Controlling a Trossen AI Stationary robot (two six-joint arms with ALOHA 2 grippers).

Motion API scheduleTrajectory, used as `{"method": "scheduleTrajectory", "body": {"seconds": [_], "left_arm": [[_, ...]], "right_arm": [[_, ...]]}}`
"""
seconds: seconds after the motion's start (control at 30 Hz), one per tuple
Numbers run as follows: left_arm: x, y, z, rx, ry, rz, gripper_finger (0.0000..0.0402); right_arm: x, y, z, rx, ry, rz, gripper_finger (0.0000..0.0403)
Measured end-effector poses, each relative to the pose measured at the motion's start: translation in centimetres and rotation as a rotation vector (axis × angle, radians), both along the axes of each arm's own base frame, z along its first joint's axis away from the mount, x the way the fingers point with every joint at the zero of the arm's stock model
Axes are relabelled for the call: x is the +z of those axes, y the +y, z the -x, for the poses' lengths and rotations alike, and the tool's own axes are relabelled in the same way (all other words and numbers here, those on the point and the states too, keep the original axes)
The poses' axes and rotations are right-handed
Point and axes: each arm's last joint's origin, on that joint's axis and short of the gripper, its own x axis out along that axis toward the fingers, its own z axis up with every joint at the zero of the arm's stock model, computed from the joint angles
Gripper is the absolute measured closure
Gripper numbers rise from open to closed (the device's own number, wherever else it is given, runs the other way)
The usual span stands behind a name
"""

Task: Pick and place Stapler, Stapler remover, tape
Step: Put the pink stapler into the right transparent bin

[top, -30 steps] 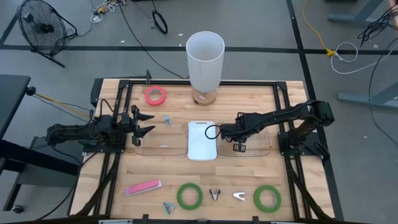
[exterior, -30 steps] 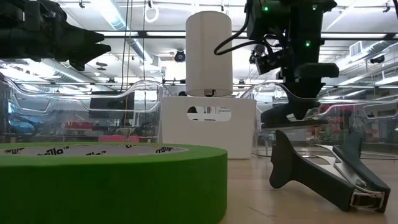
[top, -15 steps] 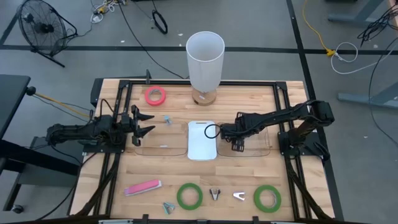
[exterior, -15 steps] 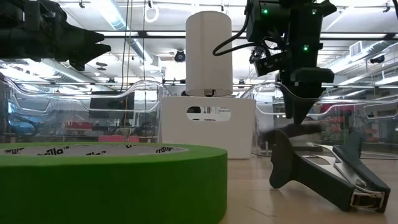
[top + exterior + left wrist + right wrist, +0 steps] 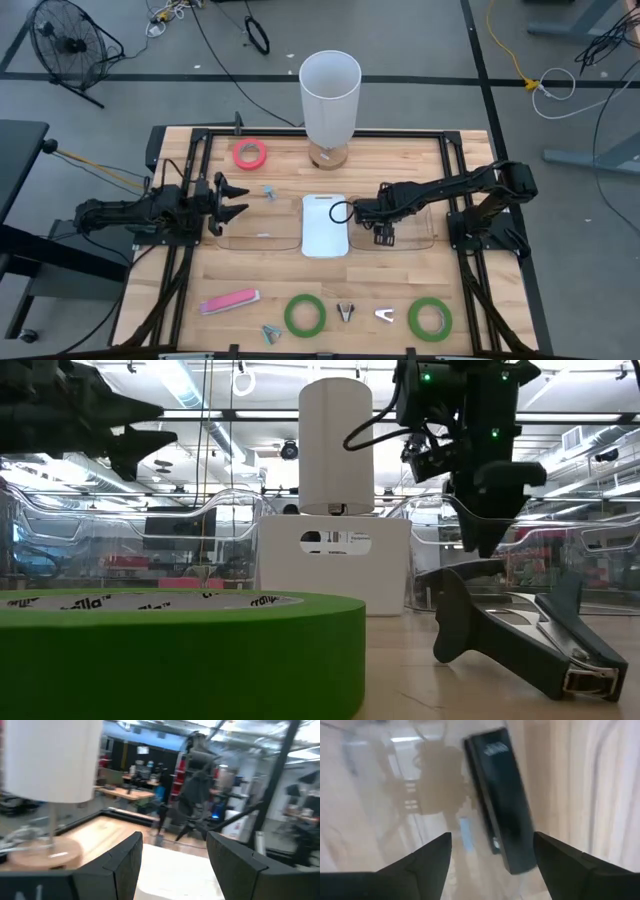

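Grey concrete floor surrounds my wooden worktop, with cables strewn about and a fan off at the far left. At the far edge of the worktop stands a tall white cylinder on a wooden base. A white tray sits at the centre, flanked by two clear plastic bins, one on the left and one on the right.

Along the near edge I see a pink stapler, a green tape roll, a stapler remover, another remover and a second green tape roll. The pinkish red tape roll lies at the far left, well apart from the others. The near half of the worktop between the bins and that row is bare wood, giving me open room.

My right pincer hangs over the right bin, fingers pointing down and spread apart, holding nothing. Its wrist view shows a black stapler lying in the clear bin below and between the fingers, not touched.

My left pincer waits at the left bin's left edge, fingers apart and empty; between them in its wrist view I see the white tray, with the cylinder off to the left
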Motion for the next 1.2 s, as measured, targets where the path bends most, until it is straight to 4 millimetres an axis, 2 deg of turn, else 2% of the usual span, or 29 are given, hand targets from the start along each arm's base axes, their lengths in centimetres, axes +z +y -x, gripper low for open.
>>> {"method": "scheduleTrajectory", "body": {"seconds": [0.13, 0.27, 0.4, 0.5, 0.7, 0.83, 0.97, 1.1, 1.2], "left_arm": [[0.5, -0.2, 0.1, -0.057, -0.050, 0.006, 0.0177], [1.2, -0.5, -0.1, -0.091, -0.028, 0.015, 0.0179], [3.5, -1.2, -0.8, -0.130, 0.009, 0.019, 0.0195], [5.9, -2.1, -2.2, -0.184, 0.079, -0.012, 0.0210], [10.3, -4.8, -6.9, -0.297, 0.419, -0.014, 0.0220], [11.6, -7.1, -10.0, -0.318, 0.714, 0.084, 0.0219], [13.1, -9.2, -12.1, -0.307, 0.955, 0.155, 0.0220], [13.5, -12.0, -13.2, -0.306, 1.104, 0.257, 0.0220], [12.4, -13.9, -13.1, -0.250, 1.227, 0.325, 0.0220]], "right_arm": [[0.8, 0.0, -0.4, -0.010, -0.023, -0.005, 0.0128], [2.3, 0.0, -1.0, -0.002, -0.065, -0.001, 0.0129], [5.0, 0.1, -1.7, 0.025, -0.164, 0.002, 0.0129], [7.2, -0.1, -2.0, 0.036, -0.265, 0.049, 0.0128], [9.6, -0.2, -1.9, 0.041, -0.404, 0.114, 0.0128], [10.1, -0.3, -1.5, 0.039, -0.416, 0.112, 0.0128], [10.2, -0.2, -1.4, 0.019, -0.424, 0.097, 0.0128], [9.7, 0.0, -1.3, -0.007, -0.413, 0.087, 0.0128], [9.2, 0.5, -1.0, -0.012, -0.391, 0.078, 0.0128]]}}
